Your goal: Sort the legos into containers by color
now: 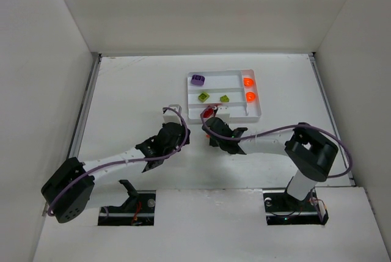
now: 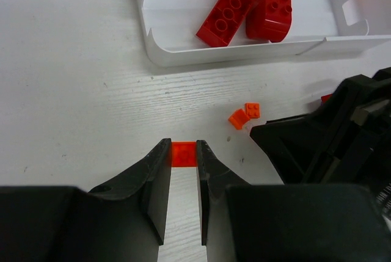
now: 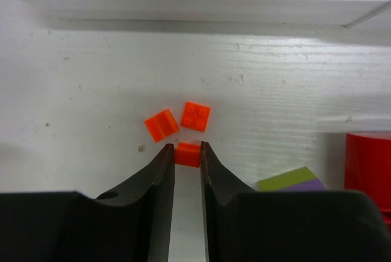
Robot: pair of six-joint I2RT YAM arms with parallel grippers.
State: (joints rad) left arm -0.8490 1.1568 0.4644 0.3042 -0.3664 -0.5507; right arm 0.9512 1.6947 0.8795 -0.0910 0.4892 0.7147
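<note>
The left tool (image 2: 183, 150) was clamped on a small bright-orange plastic brick (image 2: 183, 156) low over the white table (image 2: 73, 91), just short of the white shallow plastic tray (image 2: 201, 59). The right tool (image 3: 187, 149) pinched a second orange brick (image 3: 187, 156), with two loose orange pieces (image 3: 162, 125) just beyond its tips.

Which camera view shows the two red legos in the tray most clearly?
The left wrist view: both red legos lie whole in the tray, the right one's studs showing. The right wrist view cuts off all but their lower edges; the top view shows only a red speck.
</note>
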